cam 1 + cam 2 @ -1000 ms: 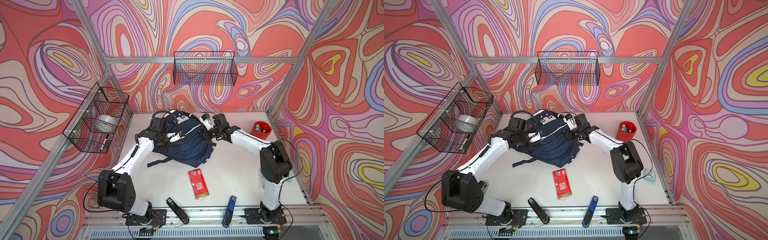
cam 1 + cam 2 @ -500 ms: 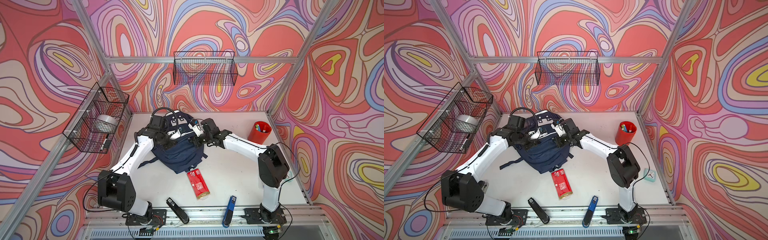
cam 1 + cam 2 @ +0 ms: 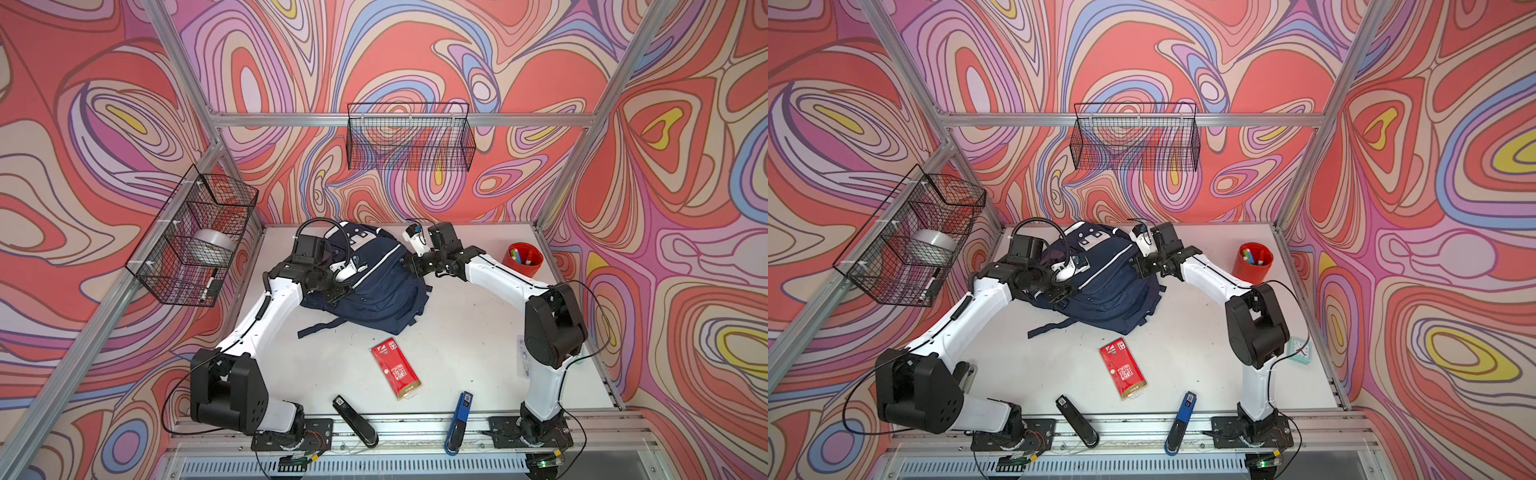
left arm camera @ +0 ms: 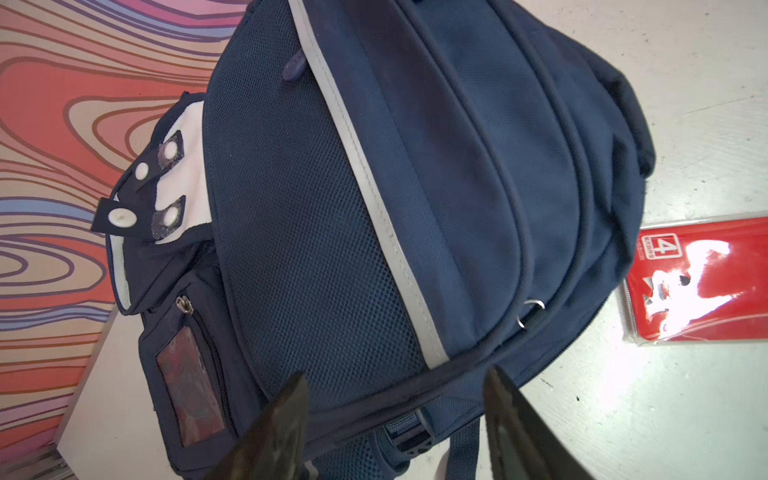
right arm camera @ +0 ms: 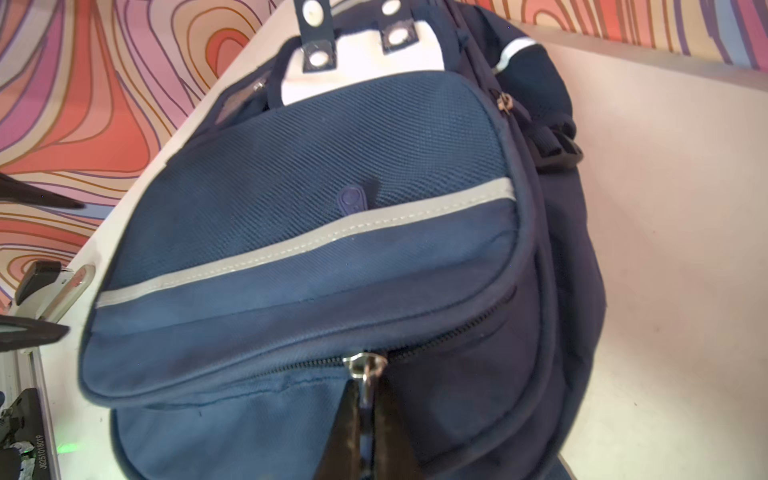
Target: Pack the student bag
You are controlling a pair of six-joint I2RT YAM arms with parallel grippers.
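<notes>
Judged: student bag (image 3: 370, 291) soft, floppy; best taken at zipper pull (image 5: 365, 365). Right end effector (image 5: 365, 386) pinches that pull. Left end effector (image 4: 397, 374) spread, empty.

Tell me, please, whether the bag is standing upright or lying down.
Lying down: the bag rests on the table, front up, a strap trailing forward.
</notes>
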